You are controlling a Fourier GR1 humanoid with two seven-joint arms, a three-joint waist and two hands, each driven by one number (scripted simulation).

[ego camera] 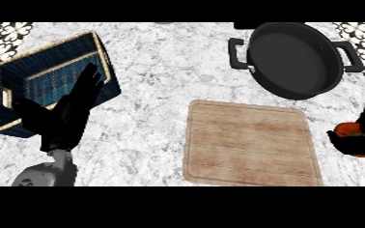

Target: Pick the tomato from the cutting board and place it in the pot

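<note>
**Tomato held at the edge of view, pot not yet reached**

Marble counter (157,72) carries all things. Your pot (292,60) stands far right, beyond the cutting board (248,144), which is bare. A blue basket (50,79) sits left, under your left hand (68,113), whose fingers are straight. Your right hand (348,142) curls around the tomato (349,129), half out of view. If you release early, it may hit the pot's rim and roll.
</note>
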